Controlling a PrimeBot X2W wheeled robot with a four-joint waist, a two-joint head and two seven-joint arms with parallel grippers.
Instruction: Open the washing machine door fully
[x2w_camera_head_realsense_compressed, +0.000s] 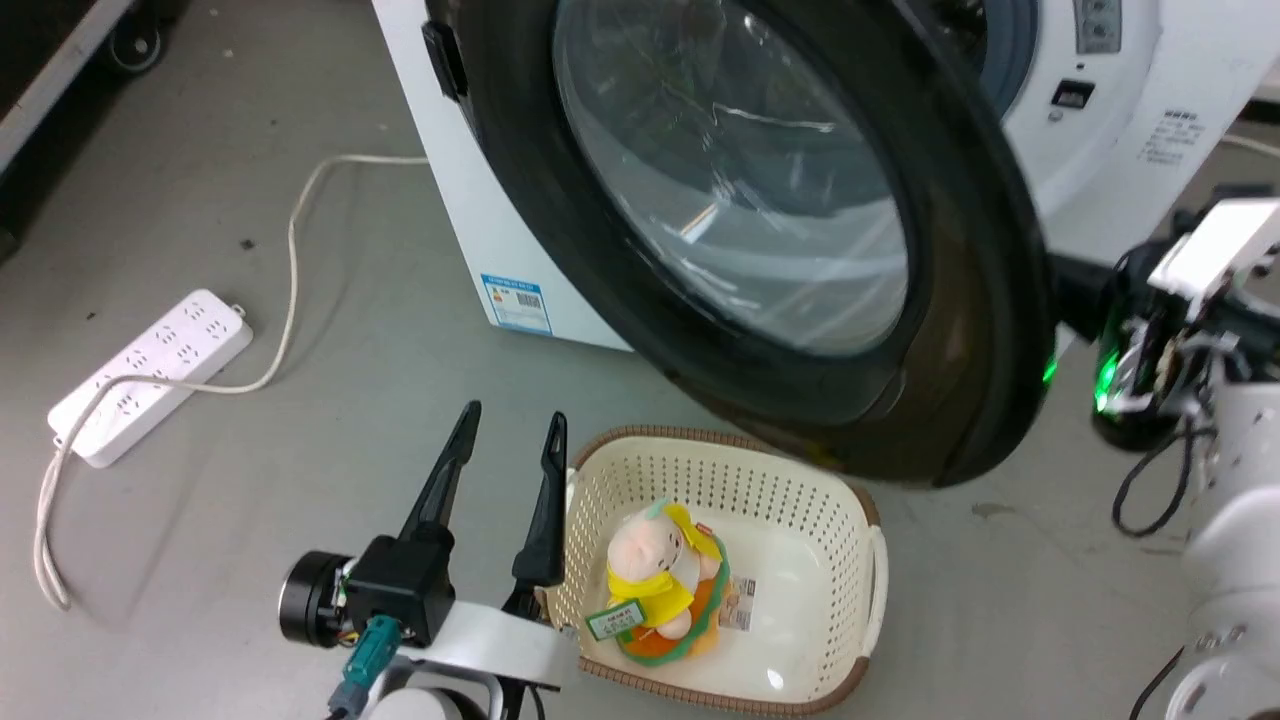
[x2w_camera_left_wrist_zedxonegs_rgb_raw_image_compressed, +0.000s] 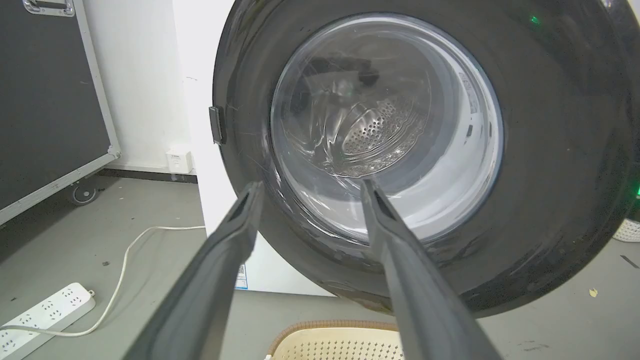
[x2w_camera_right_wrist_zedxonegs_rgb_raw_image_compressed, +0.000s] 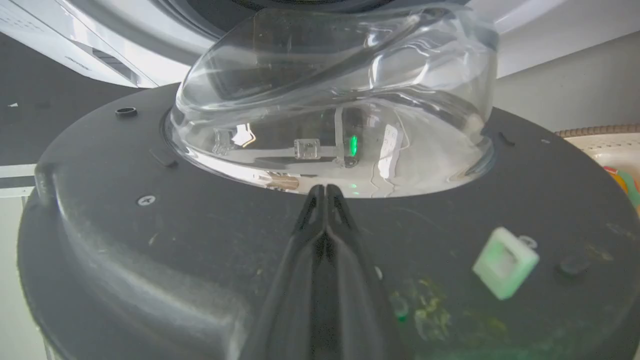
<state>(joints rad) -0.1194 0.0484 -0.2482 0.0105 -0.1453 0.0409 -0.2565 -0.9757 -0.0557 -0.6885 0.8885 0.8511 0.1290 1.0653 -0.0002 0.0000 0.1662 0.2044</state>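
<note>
While your clenched right gripper rests against the door, upper right, push outward steadily; left gripper idles, spread, lower left.

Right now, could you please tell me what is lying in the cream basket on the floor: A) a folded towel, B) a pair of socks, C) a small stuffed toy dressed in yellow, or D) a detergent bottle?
C, since the head view shows a small stuffed toy in a yellow outfit lying in the basket, close by the washing machine door.
</note>
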